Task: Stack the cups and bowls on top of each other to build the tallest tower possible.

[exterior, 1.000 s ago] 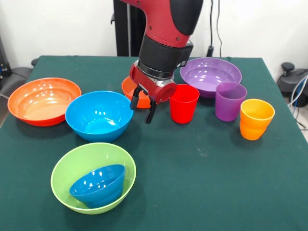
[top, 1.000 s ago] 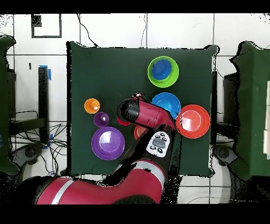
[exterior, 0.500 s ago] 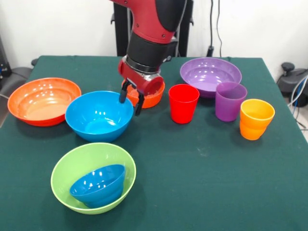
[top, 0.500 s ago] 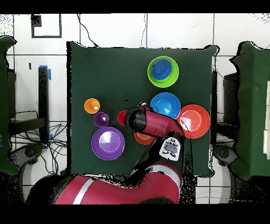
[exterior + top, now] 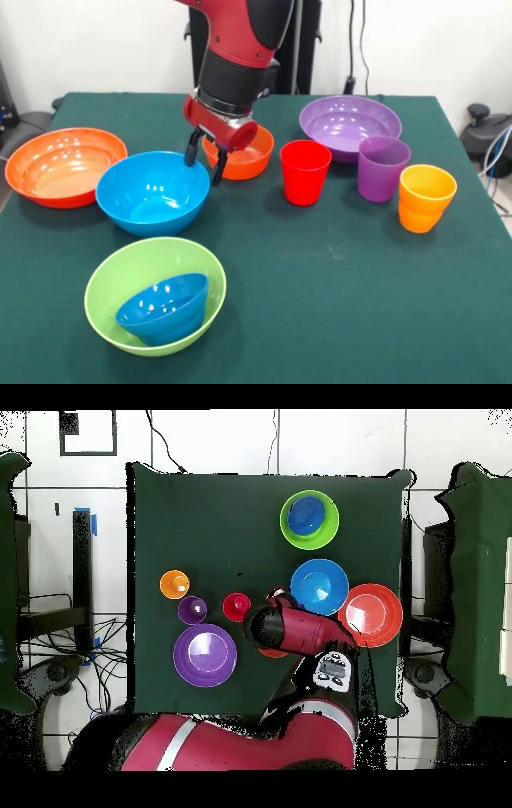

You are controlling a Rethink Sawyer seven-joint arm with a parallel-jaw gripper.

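Note:
My gripper is open at the right rim of the deep light blue bowl, one finger on each side of the rim. A wide orange-red bowl touches that bowl on the left. Just behind the gripper sits the small orange bowl. Near the front edge, the dark blue bowl lies tilted inside the lime green bowl. The red cup, purple cup and orange cup stand upright in a row on the right. The wide purple bowl is behind them.
In the overhead view my arm covers most of the small orange bowl and hides the gripper. The light blue bowl lies between the lime green bowl and the orange-red bowl. A green cloth covers the table.
My gripper moved left from beside the red cup to the light blue bowl's rim. That bowl and the orange-red bowl behind it slid a little left.

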